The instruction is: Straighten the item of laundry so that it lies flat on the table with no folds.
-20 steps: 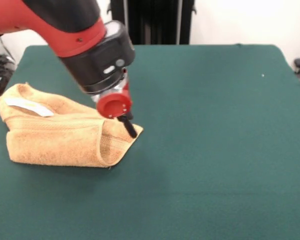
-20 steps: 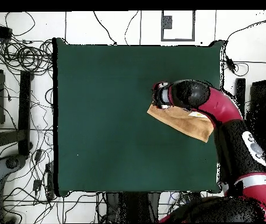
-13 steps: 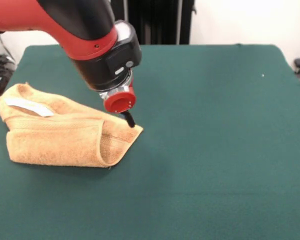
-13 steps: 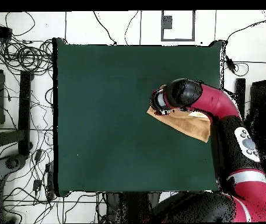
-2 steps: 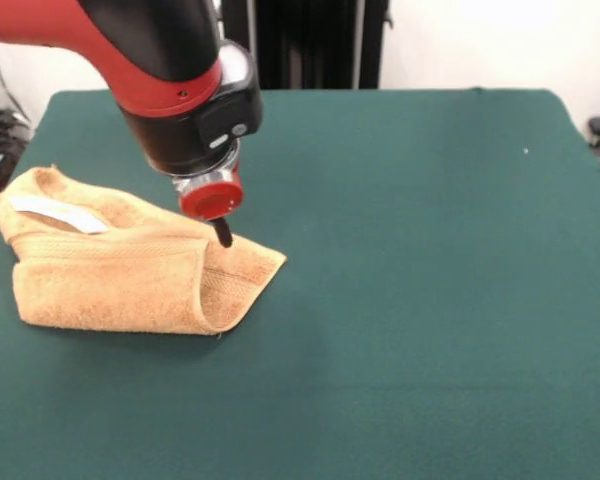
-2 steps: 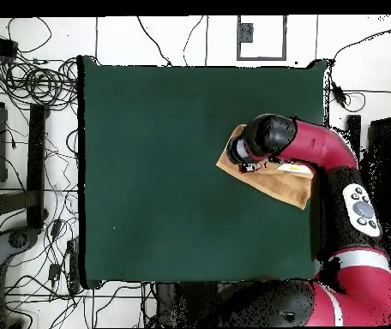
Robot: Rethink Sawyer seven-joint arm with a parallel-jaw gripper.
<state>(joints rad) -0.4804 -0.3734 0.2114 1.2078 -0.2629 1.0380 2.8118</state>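
Towel [image 5: 130, 270] work has hardly begun, as far as you can judge: your hand [image 5: 222, 233] hangs with its dark tip just over the cloth's upper layer, near the pointed corner on the front view's right, and you cannot tell whether it is open, closed or pinching any fabric, since only one short black tip shows below the red collar. From there outward, the towel is bunched and doubled over itself, a thick fold running along its near edge and a rolled lip beside the corner under your hand; the white tag [image 5: 55, 212] lies on top towards the far left end. It sits at one side of the worktop [image 5: 430, 300], close to the edge in the overhead view, with broad green cover beside it. Every fold remains to be opened.
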